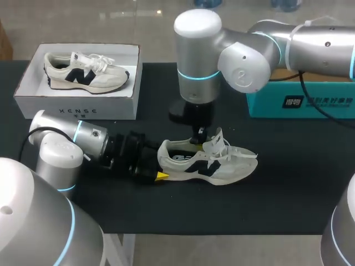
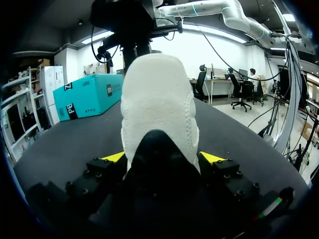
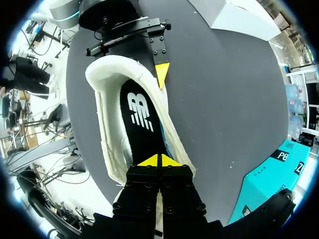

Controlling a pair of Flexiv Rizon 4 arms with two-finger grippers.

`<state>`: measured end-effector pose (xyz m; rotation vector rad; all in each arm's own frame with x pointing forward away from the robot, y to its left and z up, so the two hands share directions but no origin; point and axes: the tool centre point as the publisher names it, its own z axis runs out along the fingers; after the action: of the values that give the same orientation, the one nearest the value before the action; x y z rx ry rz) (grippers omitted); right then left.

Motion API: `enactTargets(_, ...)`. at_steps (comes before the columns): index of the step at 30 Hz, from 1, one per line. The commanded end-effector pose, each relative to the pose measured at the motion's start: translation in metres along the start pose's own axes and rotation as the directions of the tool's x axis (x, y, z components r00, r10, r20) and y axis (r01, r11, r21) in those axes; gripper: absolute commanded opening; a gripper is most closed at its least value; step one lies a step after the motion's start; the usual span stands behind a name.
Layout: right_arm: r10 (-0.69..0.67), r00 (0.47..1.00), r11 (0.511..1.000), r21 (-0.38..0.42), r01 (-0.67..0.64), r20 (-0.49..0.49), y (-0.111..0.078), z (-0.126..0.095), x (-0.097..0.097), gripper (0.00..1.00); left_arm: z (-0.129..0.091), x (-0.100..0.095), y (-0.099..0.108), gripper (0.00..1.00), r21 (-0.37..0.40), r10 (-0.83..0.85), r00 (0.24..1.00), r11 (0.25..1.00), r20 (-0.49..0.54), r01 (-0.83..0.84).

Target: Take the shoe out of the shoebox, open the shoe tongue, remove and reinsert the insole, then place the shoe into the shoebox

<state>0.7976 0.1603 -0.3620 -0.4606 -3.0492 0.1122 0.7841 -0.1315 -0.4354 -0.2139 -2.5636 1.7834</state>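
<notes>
Above the worktop [image 1: 288,188], the left arm [image 1: 61,144] and right arm [image 1: 244,55] are fat, rounded silver-white housings with glowing cyan rings at the joints, a black cable trailing by each, and the left pincer [image 2: 162,157] and right pincer [image 3: 159,160] are black, boxy blocks studded with dark screws, tipped in yellow wedges.

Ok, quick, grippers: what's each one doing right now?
Left gripper: closed on the shoe at its heel.
Right gripper: closed, tips at the insole; whether it pinches it cannot be told.
</notes>
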Motion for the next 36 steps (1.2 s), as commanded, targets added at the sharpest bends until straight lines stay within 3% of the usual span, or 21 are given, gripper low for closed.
enactTargets(1,0.006,1.0,1.0,0.018,-0.006,0.003,0.007,0.011,0.003,0.0,0.004,0.002,0.003,0.0,-0.001,0.001,1.0,1.0,0.002,-0.001)
enactTargets(14,0.009,1.0,1.0,-0.003,-0.009,-0.002,0.012,0.028,0.004,0.0,0.004,0.002,0.003,0.0,-0.001,0.001,1.0,1.0,0.002,-0.001)
enactTargets(16,0.008,1.0,1.0,-0.004,-0.008,-0.004,0.011,0.029,0.004,0.1,0.004,0.002,0.003,0.0,-0.001,0.001,1.0,1.0,0.002,-0.001)
enactTargets(18,0.008,1.0,1.0,-0.006,-0.008,-0.006,0.011,0.029,0.003,0.32,0.004,0.002,0.003,0.0,-0.001,0.001,1.0,1.0,0.002,-0.001)
enactTargets(19,0.007,1.0,1.0,-0.005,-0.007,-0.007,0.011,0.029,0.003,0.34,0.004,0.002,0.003,0.0,-0.001,0.001,1.0,1.0,0.002,-0.001)
enactTargets(30,0.008,1.0,1.0,0.0,-0.008,-0.008,0.008,0.032,0.003,0.36,0.004,0.002,0.003,0.0,-0.001,0.001,1.0,1.0,0.002,-0.001)
enactTargets(36,0.002,1.0,1.0,0.006,-0.001,-0.022,0.014,0.049,0.001,0.39,0.004,0.002,0.003,0.0,-0.001,0.001,1.0,1.0,0.002,-0.001)
